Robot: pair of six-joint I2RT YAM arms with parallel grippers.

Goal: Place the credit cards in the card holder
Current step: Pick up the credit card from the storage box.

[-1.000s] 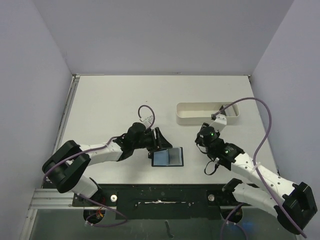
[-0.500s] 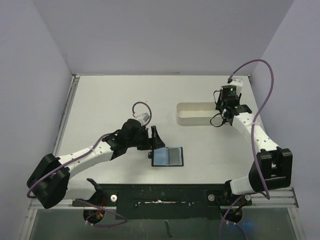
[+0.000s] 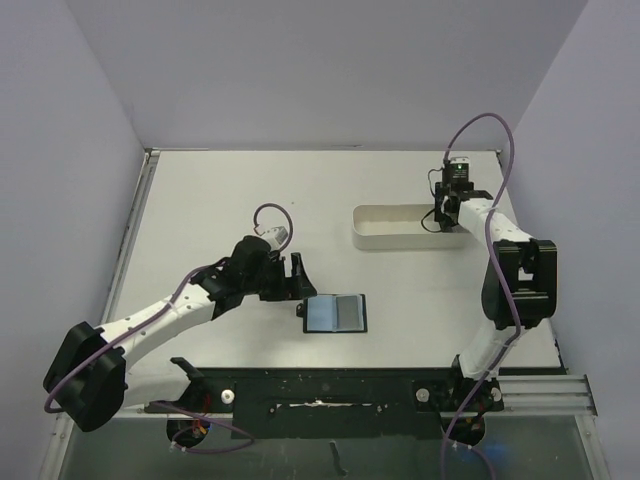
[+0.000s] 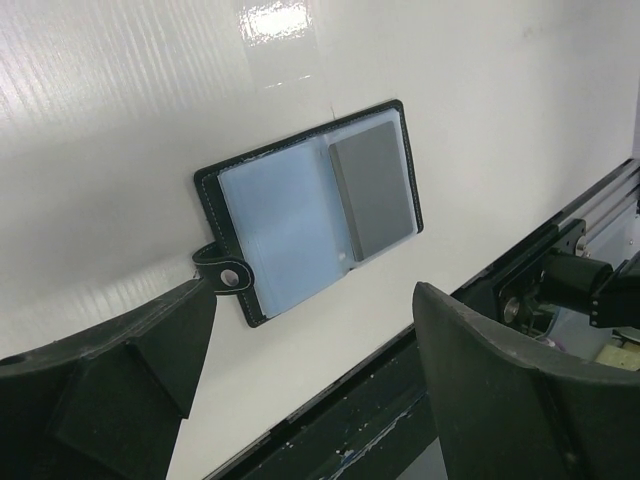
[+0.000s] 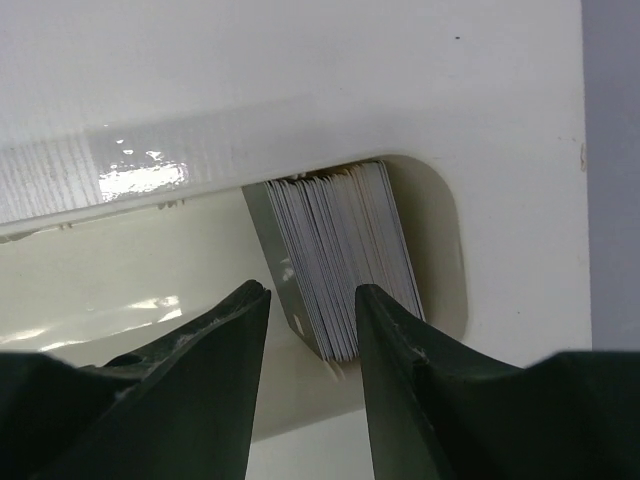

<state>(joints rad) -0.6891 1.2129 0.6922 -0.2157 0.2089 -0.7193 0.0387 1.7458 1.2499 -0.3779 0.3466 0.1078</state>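
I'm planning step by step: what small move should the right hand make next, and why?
Probably lower the right hand a little and close on one card. Its fingers hover part-open over the stack of pale grey cards standing on edge in the long white tray, gripping nothing yet.

Overhead camera: high behind my bases, facing down, distant, with the card holder (image 3: 336, 313) near centre. My left wrist camera looks obliquely and closely onto the card holder, which the overhead view shares. My right wrist camera sits very close above the tray (image 3: 400, 243) end, beyond and right of the card holder, likewise shared.
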